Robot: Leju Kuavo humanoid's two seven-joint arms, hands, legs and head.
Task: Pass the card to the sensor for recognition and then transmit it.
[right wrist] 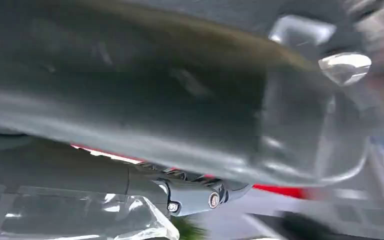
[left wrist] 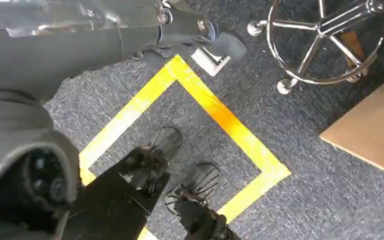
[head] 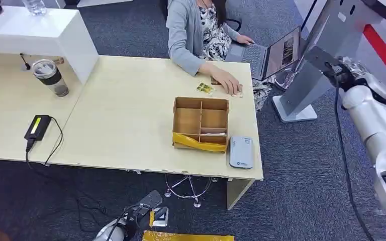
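Both hands were hard to read: the right hand (head: 354, 70) was raised beside a grey stand (head: 326, 45) off the table's right end, its fingers blurred, so I cannot tell whether they were apart or together; the left hand (left wrist: 180, 25) hung low over grey carpet crossed by yellow tape (left wrist: 220, 115), its finger state also unclear. Small cards (head: 205, 88) lay flat on the pale wooden table (head: 120, 110) just beside a person's hand (head: 226, 80), their direction too small to judge. Near them stood a compartmented cardboard box (head: 201, 123), with a flat grey rounded-rectangle sensor (head: 241, 151) just beside it, long axis running away from the robot.
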